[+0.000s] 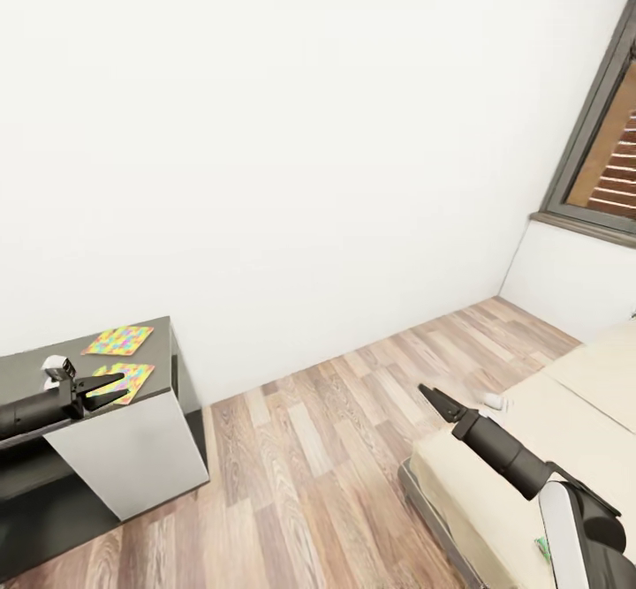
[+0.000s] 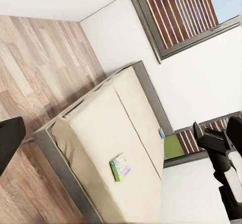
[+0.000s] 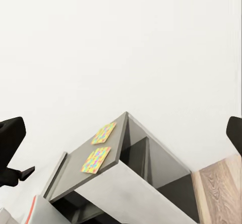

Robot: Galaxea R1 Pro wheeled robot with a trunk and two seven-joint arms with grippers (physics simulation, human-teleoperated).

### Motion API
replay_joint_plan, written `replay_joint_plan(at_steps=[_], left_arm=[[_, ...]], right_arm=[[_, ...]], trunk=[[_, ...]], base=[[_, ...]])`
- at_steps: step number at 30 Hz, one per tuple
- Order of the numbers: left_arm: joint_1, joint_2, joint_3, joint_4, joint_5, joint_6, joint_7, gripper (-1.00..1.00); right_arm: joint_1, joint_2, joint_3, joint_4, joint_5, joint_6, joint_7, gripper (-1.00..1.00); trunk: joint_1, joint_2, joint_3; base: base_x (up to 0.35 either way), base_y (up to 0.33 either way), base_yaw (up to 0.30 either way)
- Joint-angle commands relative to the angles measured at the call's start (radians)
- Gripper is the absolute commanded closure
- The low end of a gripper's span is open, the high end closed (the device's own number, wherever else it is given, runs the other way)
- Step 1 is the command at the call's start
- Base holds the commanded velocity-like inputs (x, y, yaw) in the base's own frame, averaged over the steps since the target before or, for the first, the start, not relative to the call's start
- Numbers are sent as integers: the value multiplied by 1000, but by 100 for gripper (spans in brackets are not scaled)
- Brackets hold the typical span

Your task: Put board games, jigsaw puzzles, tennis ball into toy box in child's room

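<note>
Hanging empty, the left claw [image 1: 113, 383] and right claw [image 1: 430, 393] both look parted.

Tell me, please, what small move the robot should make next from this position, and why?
Probably turn the base toward the table at its left. Both jigsaw puzzles lie flat on the dark end of the top, and the left claw, holding nothing, hovers beside them. The right claw hangs over the bed, where a board game lies farther off.

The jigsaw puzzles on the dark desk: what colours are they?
The jigsaw puzzles are a patchwork of yellow, blue, pink and green; clearest in the head view.
</note>
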Motion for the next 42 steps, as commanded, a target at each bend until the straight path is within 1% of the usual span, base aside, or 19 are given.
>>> replay_joint_plan(at_steps=[1, 5, 9, 28, 42], left_arm=[[0, 0, 0, 0, -1, 11, -4, -100], [0, 0, 0, 0, -1, 11, -4, -100], [0, 0, 0, 0, -1, 11, -4, -100], [0, -1, 0, 0, -1, 10, -4, -100], [0, -11, 0, 0, -1, 9, -4, -100]], right_arm=[[-1, 1, -12, 0, -3, 7, 7, -100], [-1, 1, -28, 0, -3, 7, 17, -100], [-1, 0, -33, 0, -3, 8, 24, -100], [-1, 2, -35, 0, -1, 8, 25, -100], [-1, 2, -35, 0, -1, 6, 25, -100]], trunk=[[1, -2, -2], [1, -2, 0], [1, -2, 1], [1, -2, 9], [1, -2, 15]], base=[[0, 0, -278], [0, 0, -278], [0, 0, -278], [0, 0, -278], [0, 0, -278]])
